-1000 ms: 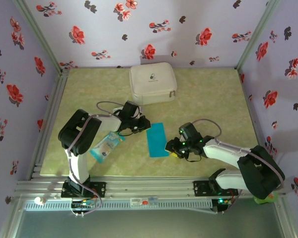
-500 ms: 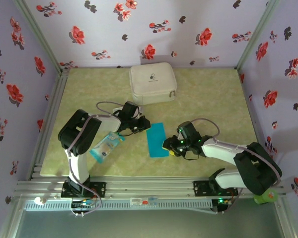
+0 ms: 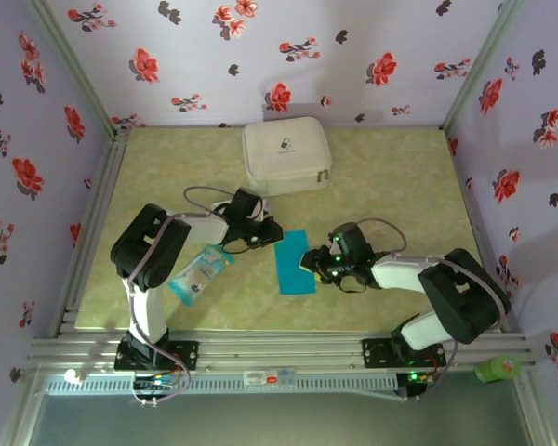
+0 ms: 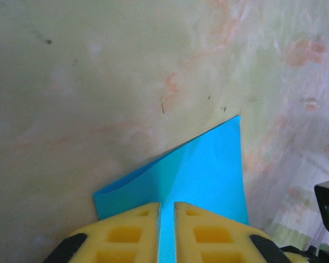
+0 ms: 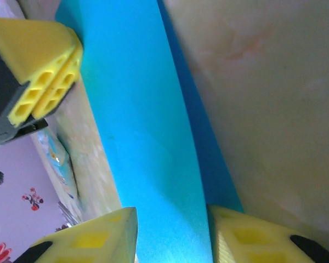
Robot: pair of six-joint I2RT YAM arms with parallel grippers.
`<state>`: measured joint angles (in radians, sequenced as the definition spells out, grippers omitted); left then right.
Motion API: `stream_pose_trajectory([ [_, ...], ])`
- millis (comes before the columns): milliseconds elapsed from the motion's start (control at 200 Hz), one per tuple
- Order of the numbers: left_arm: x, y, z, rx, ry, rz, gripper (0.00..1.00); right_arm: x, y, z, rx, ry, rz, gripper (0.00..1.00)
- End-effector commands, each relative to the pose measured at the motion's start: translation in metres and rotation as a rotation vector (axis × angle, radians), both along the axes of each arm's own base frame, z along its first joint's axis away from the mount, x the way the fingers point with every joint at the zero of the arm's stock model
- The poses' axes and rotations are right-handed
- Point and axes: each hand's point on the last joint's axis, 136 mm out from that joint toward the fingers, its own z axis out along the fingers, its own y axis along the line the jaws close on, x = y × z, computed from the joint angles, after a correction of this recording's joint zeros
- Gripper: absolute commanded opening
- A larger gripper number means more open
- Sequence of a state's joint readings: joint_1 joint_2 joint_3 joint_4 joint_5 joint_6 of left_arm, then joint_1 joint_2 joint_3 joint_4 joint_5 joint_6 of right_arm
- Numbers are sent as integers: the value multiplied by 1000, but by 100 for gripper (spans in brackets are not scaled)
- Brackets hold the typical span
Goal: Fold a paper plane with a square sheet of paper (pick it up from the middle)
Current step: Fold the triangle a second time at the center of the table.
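I am seeing the sheet of paper [image 3: 293, 263], folded to a narrow blue strip, lying flat on the table [image 3: 400, 186] near the middle, a little toward 6 o'clock. The left gripper [image 3: 268, 232] is standing at the strip's 11 o'clock corner; in the left wrist view its yellow fingers [image 4: 131, 230] are slightly parted over the blue paper [image 4: 203, 170]. The right gripper [image 3: 309, 265] is standing at the strip's 3 o'clock edge, its jaws parted, the paper [image 5: 148, 120] passing between them. A pale packet [image 3: 200, 272] is lying at the strip's 9 o'clock.
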<state>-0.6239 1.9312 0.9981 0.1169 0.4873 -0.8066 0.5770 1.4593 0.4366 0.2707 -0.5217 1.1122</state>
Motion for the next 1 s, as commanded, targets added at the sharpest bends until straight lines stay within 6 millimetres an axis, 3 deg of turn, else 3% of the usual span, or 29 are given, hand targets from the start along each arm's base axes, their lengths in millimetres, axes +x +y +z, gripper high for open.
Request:
stream_pose_trajectory([
  [0,5,-7,-3,24,-41,-45,16,7,3,4,50,-14,-9,36],
  [155,10,-13,14,3,-77,-50,19,8,1,-1,48,-1,-11,27],
  [375,11,-10,52,-13,-157,-40,33,11,1,-7,49,11,-25,15],
  [715,-2,15,106,9,-286,-29,40,25,4,-11,47,6,-75,13],
  [995,-14,31,136,12,-464,-12,45,34,7,-4,60,-7,-98,10],
])
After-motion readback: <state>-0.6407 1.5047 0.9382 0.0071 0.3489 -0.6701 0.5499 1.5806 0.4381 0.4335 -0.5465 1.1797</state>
